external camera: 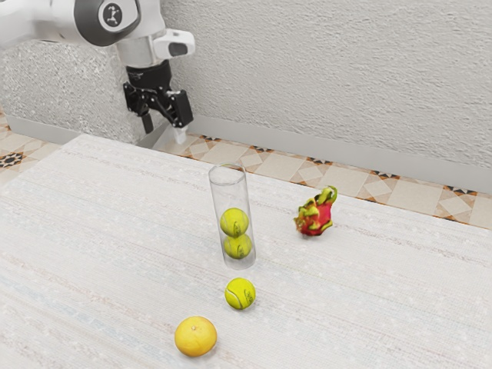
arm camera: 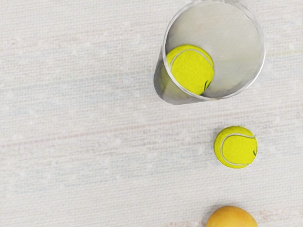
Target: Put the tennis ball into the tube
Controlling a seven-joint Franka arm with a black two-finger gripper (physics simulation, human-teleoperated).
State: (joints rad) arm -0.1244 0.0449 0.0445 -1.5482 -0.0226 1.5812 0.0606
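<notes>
Tube rim [external camera: 228,184] open, tennis ball [external camera: 240,294] nearby.

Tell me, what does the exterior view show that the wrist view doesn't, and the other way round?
Exterior view: the robot's arm, its open pincer, the dragon fruit, the wall, the patterned floor, and two stacked balls inside the tube.

Wrist view: a look down through the tube's open mouth.

Both: the tube, the loose tennis ball, the orange and the tabletop.
</notes>
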